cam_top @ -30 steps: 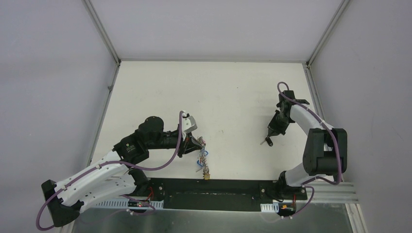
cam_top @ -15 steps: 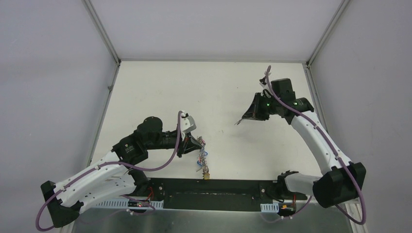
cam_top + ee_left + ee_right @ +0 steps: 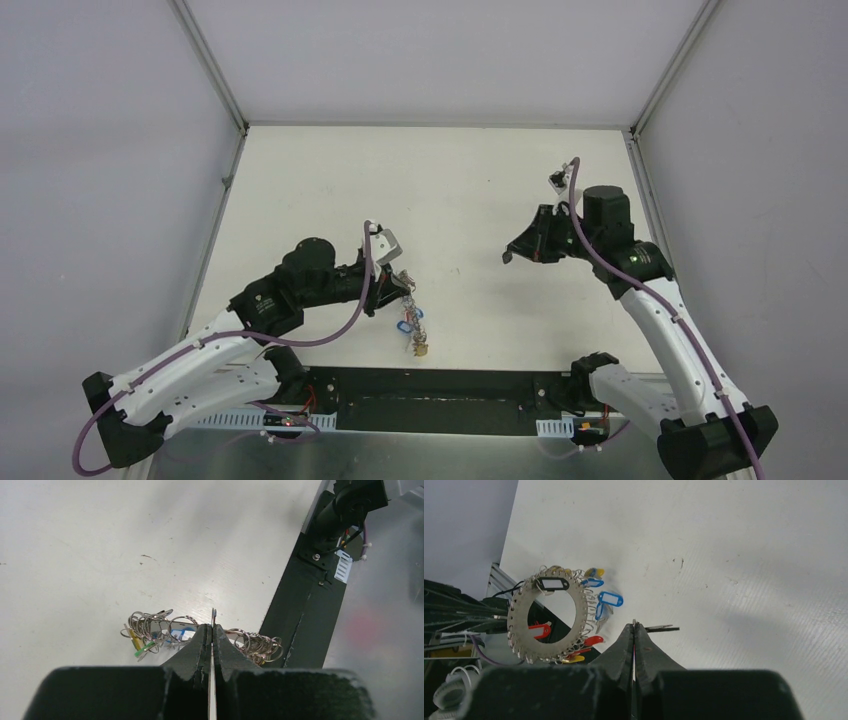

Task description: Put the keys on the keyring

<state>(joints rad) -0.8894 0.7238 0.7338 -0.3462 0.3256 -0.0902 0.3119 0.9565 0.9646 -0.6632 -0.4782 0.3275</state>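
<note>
the left gripper's [image 3: 212,630] jaws are pressed together on the thin metal edge of the keyring [image 3: 150,629], and we see a sliver of that edge standing up between the fingertips. from this wrist the ring shows only edge-on: a row of small wire loops and a few yellow, green and blue bits spread to both sides of the fingers, just in front of the black base rail [image 3: 300,625]. the overhead view places the left gripper [image 3: 397,292] left of the middle of the white table [image 3: 450,180], with the keyring [image 3: 412,322] running from the fingertips toward the near edge, its long axis close to near-far; we cannot tell whether its low end touches the table. only the right wrist camera shows the keyring [image 3: 518,622] face-on: a flat, wide silver-grey band with a round hole, fringed all round with small loops, blue tags [image 3: 610,599] on its right side, red and yellow ones below, a black one on top. further right, the right gripper [image 3: 510,257] hangs over the table, well apart from the ring and turned toward it. the jaws of the right gripper [image 3: 634,630] are squeezed together on a thin dark key [image 3: 663,628], whose long axis lies level in that view, sticking out to the right of the fingertips; we cannot make out its head.
</note>
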